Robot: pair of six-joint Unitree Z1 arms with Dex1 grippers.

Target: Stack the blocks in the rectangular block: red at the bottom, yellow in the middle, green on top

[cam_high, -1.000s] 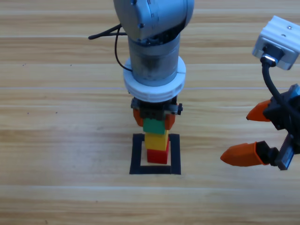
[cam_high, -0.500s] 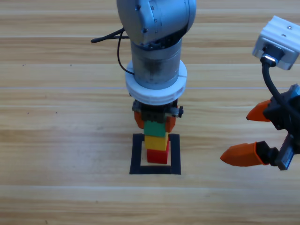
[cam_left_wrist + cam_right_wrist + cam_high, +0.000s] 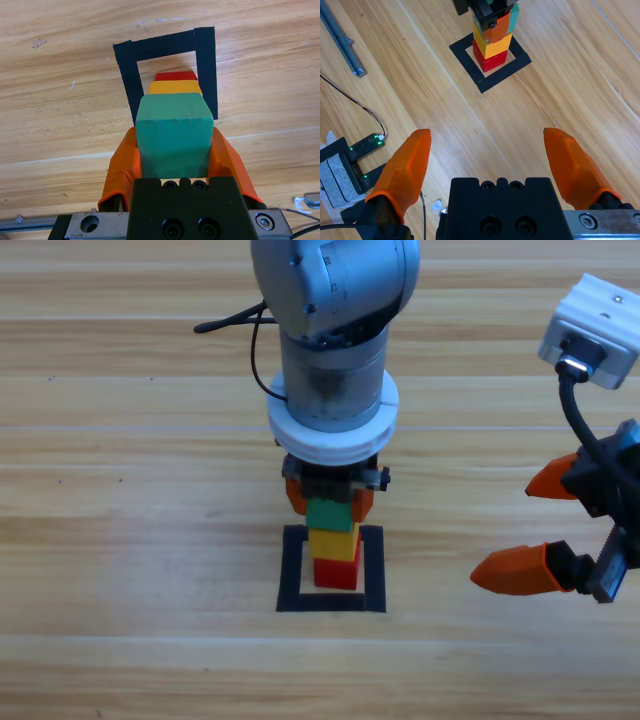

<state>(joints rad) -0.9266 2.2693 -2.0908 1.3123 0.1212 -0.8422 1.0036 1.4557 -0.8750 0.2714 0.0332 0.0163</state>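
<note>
Green cube sits clamped in left gripper jaws atop yellow; right gripper jaws wide.

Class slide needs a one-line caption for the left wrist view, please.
Left gripper shut on the green cube, atop the yellow cube and red cube inside the black tape outline.
</note>
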